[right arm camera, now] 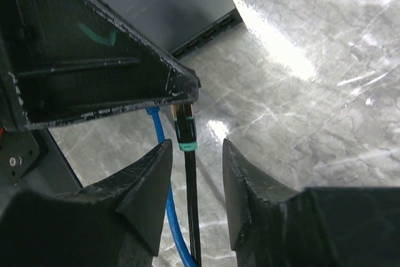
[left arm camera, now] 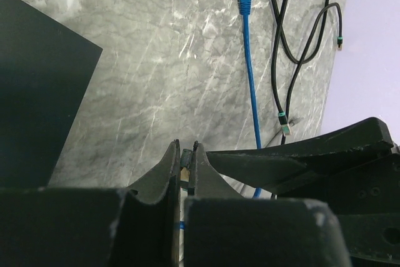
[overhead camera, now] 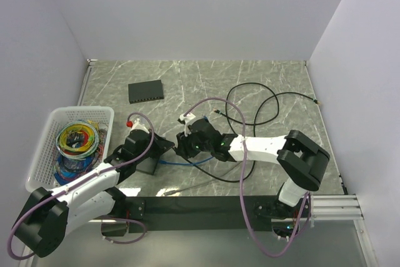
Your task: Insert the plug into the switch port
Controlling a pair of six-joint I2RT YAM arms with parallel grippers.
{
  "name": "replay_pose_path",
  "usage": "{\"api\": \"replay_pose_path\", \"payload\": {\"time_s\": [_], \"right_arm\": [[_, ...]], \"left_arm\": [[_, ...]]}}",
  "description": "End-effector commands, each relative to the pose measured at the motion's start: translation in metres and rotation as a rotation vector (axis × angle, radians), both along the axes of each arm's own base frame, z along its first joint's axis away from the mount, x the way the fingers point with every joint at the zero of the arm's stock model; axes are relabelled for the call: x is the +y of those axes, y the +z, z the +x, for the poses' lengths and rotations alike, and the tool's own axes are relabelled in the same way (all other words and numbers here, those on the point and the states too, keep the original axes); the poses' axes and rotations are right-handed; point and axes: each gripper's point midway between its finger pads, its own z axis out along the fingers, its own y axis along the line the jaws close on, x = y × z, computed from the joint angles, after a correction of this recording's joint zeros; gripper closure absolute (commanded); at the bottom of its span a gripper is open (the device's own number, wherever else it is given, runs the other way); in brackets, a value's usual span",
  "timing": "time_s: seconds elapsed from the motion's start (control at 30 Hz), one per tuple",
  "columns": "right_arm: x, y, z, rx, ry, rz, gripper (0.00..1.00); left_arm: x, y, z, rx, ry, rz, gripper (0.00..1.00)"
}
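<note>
— Your left gripper (left arm camera: 185, 154)?
— Pinched tight on the plug (right arm camera: 183, 123).
— And your right gripper (right arm camera: 197, 145)?
— Straddling the black cable (right arm camera: 190, 204), fingers half apart, touching nothing.
— The switch (overhead camera: 145, 92)?
— Farther back on the table (overhead camera: 262, 73), well apart.

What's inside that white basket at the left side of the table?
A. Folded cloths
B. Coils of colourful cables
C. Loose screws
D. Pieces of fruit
B: in the top view the white basket holds coils of colourful cables in yellow, red, green and blue.
</note>
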Motion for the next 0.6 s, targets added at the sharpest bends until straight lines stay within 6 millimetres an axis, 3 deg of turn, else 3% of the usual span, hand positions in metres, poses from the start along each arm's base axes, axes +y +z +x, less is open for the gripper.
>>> {"api": "replay_pose_path", "payload": {"time_s": [0.0,0.57], "right_arm": [[0.0208,0.0251,0.0104,-0.058,0.015,0.064,0.56],[0.0264,0.0164,0.009,-0.044,0.045,0.057,0.65]], "left_arm": [[-0.003,0.016,0.0081,-0.039,0.006,-0.028,0.99],[-0.0006,0.0144,0.007,-0.038,0.018,-0.038,1.0]]}}
